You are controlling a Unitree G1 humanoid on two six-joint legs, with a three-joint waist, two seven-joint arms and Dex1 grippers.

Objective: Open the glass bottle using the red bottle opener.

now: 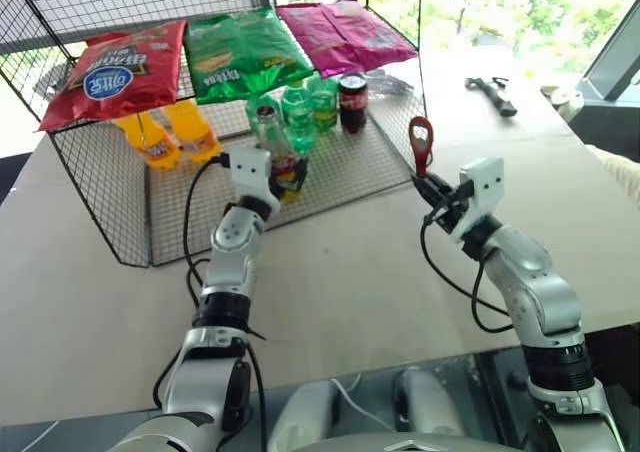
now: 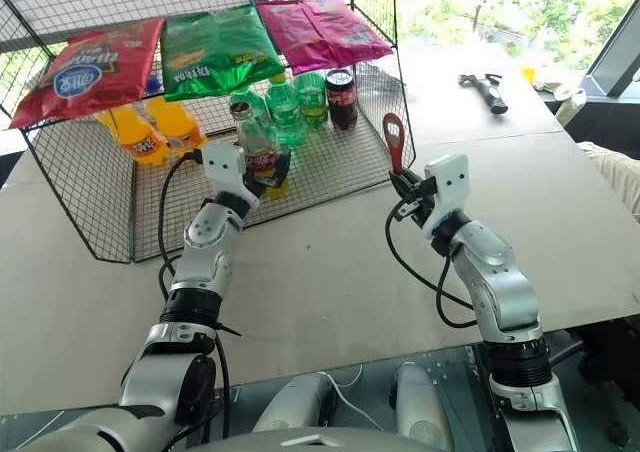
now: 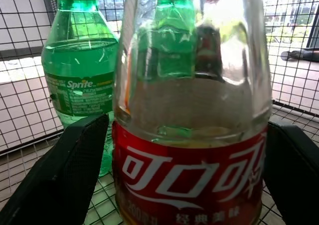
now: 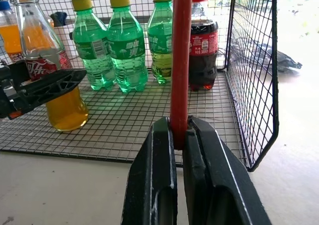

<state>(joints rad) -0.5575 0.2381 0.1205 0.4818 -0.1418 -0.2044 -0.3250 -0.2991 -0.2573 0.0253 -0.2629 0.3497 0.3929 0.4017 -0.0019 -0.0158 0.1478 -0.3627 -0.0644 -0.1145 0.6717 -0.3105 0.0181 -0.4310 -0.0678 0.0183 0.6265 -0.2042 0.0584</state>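
Here the left gripper (image 1: 283, 177) stands wide, one matte black finger (image 3: 60, 170) on each side of the glass bottle (image 1: 274, 144); whether the pads press the glass cannot be told. The bottle is clear and smooth, with a narrow neck, rounded shoulders, a red label with white lettering and yellow-orange drink in its lower half. It stands upright on the floor of a black wire-mesh rack (image 1: 100, 172), right between those fingers.

Just behind the bottle stand ribbed green plastic bottles (image 4: 127, 48) with yellow caps, and beside them a dark cola bottle (image 4: 203, 46) with a red cap. To the left gripper's left stand two smooth orange plastic bottles (image 1: 170, 132). Above them, glossy crinkled snack bags (image 1: 240, 47) in red, green and pink lie on the rack's top.

The right gripper (image 1: 428, 190) is clamped on the straight handle of the red bottle opener (image 1: 420, 144), which rises upright from the closed fingers (image 4: 154, 185), its rounded loop head uppermost. It is held over the pale matte surface (image 1: 340, 282), beside the rack's open side and well apart from the bottle. Far beyond the right gripper a black tool (image 1: 495, 94) lies on the surface.
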